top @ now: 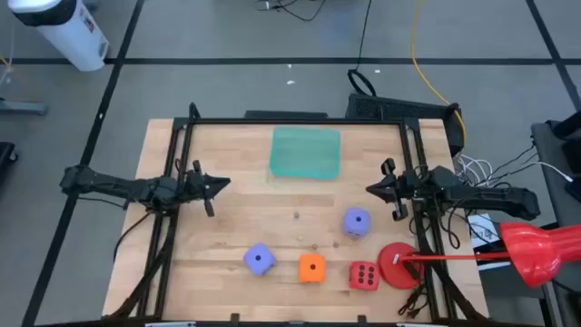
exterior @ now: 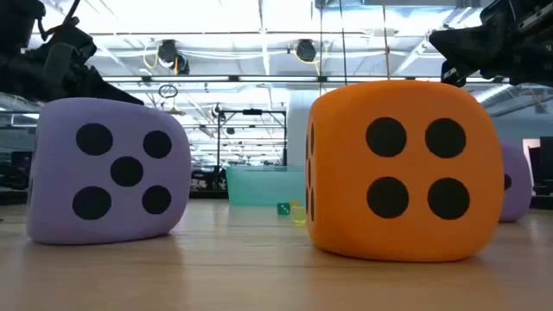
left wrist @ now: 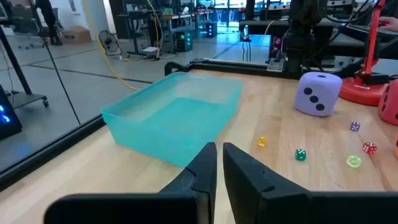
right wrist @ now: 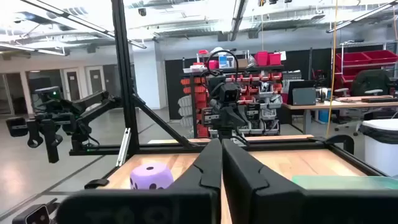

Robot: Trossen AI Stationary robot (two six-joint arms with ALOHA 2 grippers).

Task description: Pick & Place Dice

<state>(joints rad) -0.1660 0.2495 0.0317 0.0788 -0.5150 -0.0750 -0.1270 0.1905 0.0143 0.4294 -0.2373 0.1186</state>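
While our left gripper (top: 221, 184) hangs over the left side of the wooden table (top: 227, 227) with its fingers drawn almost together and nothing between them, the four dice sit untouched along the near half of the tabletop. Moving from left to right in the high view, we find first a lavender die (top: 260, 259), then just beside it the orange die (top: 311, 267), then the red die (top: 364, 275), which sits just beside a flat red disc (top: 397, 265) at the table's right edge. The second lavender die (top: 357, 222) lies farther back, almost directly above the red one. A shallow teal tray (top: 306, 152) rests at the far middle of the table, well apart from all four. Our right gripper (top: 371, 188) waits over the right side, near the second lavender die, fingers pressed together and holding nothing. A few tiny dice (left wrist: 300, 154) lie scattered on the wood in between.
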